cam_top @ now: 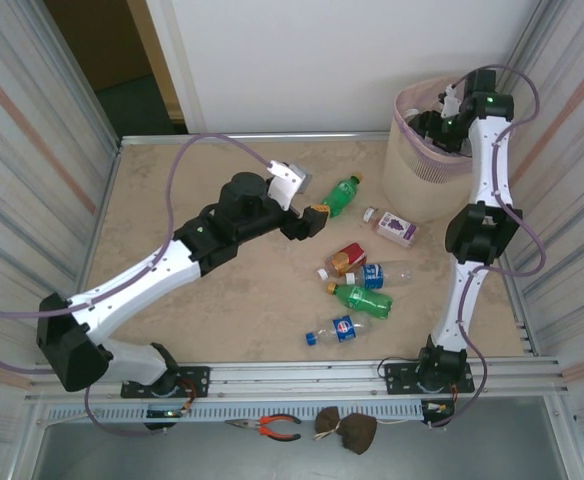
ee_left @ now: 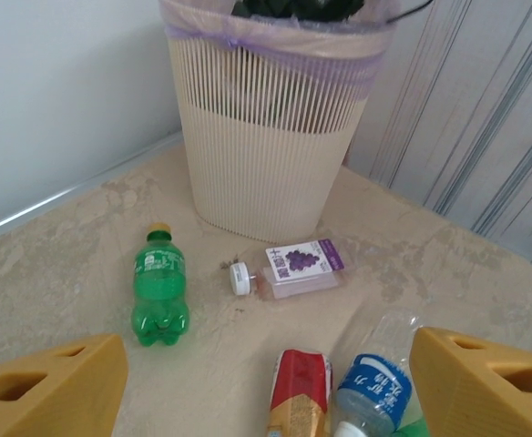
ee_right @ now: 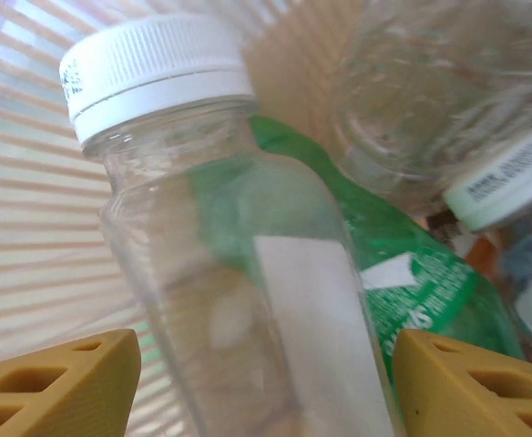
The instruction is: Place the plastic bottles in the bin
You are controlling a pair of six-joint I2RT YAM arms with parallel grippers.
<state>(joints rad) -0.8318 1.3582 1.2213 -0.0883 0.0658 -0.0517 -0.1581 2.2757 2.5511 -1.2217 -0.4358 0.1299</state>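
Clear white-capped bottle between spread right gripper fingers inside bin; grip contact unclear, base cut off.

Arm hardware, appearance of both units

The left arm and right arm carry white link shells between black joint housings; a lilac cable loops loose along each; bases black and boxy; a small green light glows on the right arm's wrist block; left gripper fingers mustard-yellow, blocky, with moulded rectangular pockets; right gripper fingers the same.
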